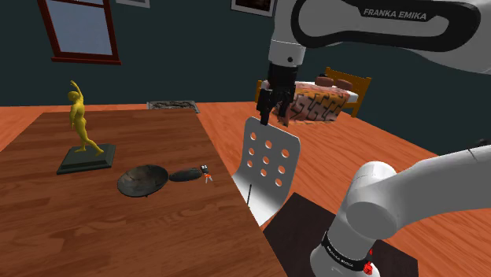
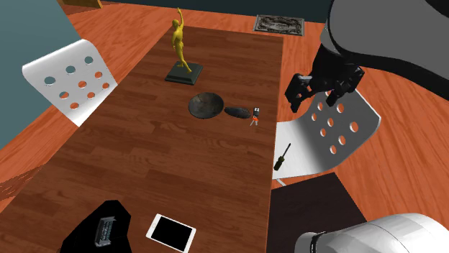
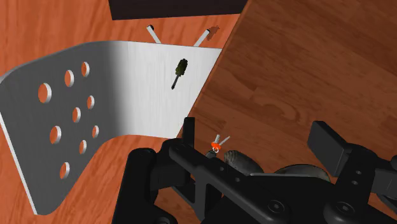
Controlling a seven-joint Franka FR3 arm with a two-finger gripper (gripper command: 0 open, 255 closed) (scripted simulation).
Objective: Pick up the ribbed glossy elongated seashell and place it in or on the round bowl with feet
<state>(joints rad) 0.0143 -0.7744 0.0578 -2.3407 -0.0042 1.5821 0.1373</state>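
The all-black two-finger end effector [image 1: 274,118] is released, its fingers apart and grasping nothing. It hangs above the backrest of the white perforated chair [image 1: 267,161]. The dark grey elongated seashell [image 1: 186,175] lies on the brown wooden desk [image 1: 94,228], just beside the dark round bowl [image 1: 142,180], at the bowl's 3 o'clock in the shoulder view. A small red-and-silver object [image 1: 206,171] lies at the seashell's 3 o'clock.

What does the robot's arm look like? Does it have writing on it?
It is a fat, rounded white arm with dark joints. White letters on it spell FRANKA EMIKA. Its gripper is all black, with two blocky fingers.
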